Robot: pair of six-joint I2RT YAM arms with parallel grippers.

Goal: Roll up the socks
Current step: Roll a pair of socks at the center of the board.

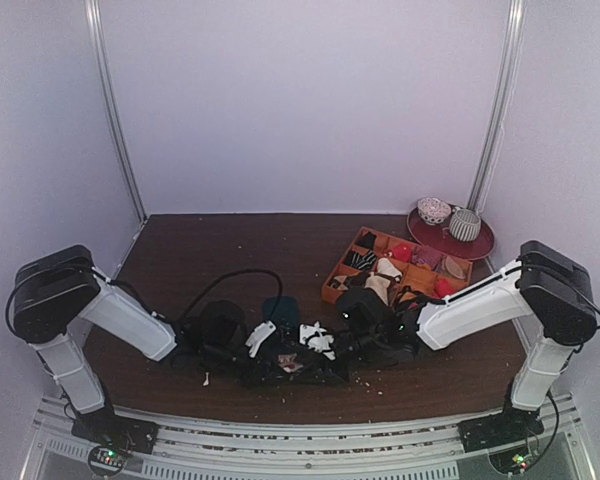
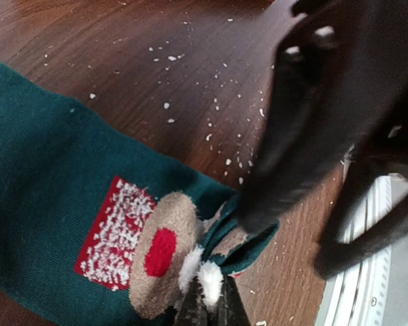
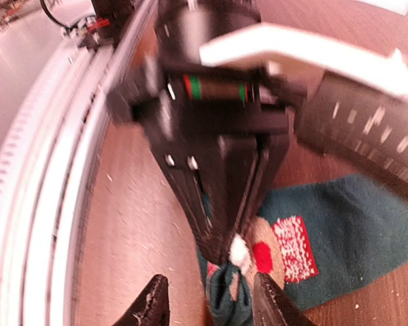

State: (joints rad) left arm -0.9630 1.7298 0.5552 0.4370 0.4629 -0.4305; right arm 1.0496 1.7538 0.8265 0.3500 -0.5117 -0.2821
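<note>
A dark teal sock (image 2: 47,197) lies flat on the brown table, with a red patch and a brown face with a red nose at its end. My left gripper (image 2: 207,302) is shut on the white tuft at that end. In the right wrist view the left gripper (image 3: 228,252) points down onto the tuft. My right gripper (image 3: 209,278) is open, and the bunched sock end (image 3: 224,302) lies between its fingers without being squeezed. One of its dark fingers (image 2: 285,149) presses beside the folded cuff. In the top view the teal fabric (image 1: 280,308) shows behind both grippers.
An orange compartment tray (image 1: 332,283) of rolled socks stands right of centre. A red plate (image 1: 477,246) with two patterned bowls sits at the back right. A black cable (image 1: 230,277) loops over the table's middle. White lint (image 2: 211,102) speckles the wood. The table's metal front rail (image 3: 47,170) runs close by.
</note>
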